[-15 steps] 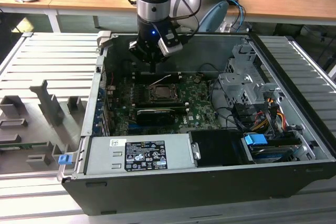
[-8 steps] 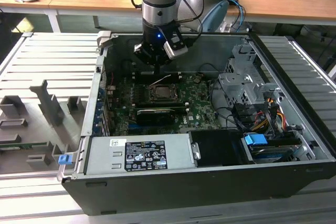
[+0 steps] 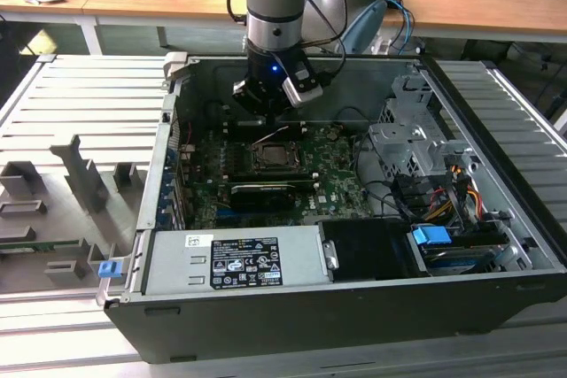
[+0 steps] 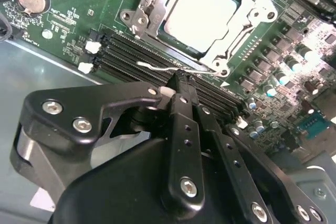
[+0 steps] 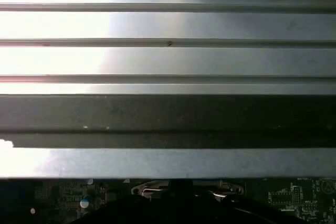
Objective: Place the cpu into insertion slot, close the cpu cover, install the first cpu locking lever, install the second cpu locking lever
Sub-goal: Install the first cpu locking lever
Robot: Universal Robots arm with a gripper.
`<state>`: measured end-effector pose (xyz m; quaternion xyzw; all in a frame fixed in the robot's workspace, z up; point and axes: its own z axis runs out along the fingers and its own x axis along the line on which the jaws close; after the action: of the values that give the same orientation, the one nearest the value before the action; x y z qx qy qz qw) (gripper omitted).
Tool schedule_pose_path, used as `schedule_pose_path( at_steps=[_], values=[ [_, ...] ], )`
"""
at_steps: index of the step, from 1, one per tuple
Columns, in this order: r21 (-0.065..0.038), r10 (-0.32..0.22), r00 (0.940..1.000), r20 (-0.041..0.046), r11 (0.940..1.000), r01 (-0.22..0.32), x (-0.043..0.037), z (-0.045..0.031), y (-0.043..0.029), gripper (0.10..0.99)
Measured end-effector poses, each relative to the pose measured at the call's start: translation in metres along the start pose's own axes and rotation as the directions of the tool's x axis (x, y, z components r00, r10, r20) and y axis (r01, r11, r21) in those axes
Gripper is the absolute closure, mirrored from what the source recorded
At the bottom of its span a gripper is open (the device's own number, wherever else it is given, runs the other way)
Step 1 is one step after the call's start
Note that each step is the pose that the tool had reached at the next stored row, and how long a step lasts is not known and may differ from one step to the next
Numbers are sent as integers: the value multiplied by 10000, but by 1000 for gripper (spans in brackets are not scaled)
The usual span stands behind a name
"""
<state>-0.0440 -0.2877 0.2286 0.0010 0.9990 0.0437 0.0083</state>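
Black gripper links block much of my second wrist view, so I can't make out the lower edge of the green circuit board (image 4: 68, 19). My gripper (image 4: 176, 80) has its fingers pinched together on a thin wire locking lever (image 4: 163, 68). Just beyond the fingertips, the cpu (image 4: 202, 11) sits in the insertion slot (image 3: 273, 158) with the cpu cover (image 4: 252, 14) closed around it.

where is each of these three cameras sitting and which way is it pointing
Exterior view: off the arm, above the open computer case, facing the arm and its hand.
Second wrist view: on the wrist, along the hand at the cpu.
First wrist view: on the wrist, facing ribbed metal.
Exterior and second wrist views share the cpu.
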Motion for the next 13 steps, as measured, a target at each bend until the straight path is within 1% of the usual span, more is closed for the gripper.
schedule_pose_path(
  at_steps=[4,6,8,11,12,13],
  values=[
    [1,-74,10000,-7,10000,74,-46,7,-1,980],
    [-2,-78,10000,-6,10000,78,-83,14,-1,980],
    [0,-80,10000,-7,10000,80,-96,24,-1,980],
    [-2,-177,9998,-13,9998,177,-113,60,10,980],
    [-4,-285,9996,-23,9996,285,-139,77,9,980],
    [-4,-313,9995,-25,9995,313,-173,126,6,980]
  ],
)
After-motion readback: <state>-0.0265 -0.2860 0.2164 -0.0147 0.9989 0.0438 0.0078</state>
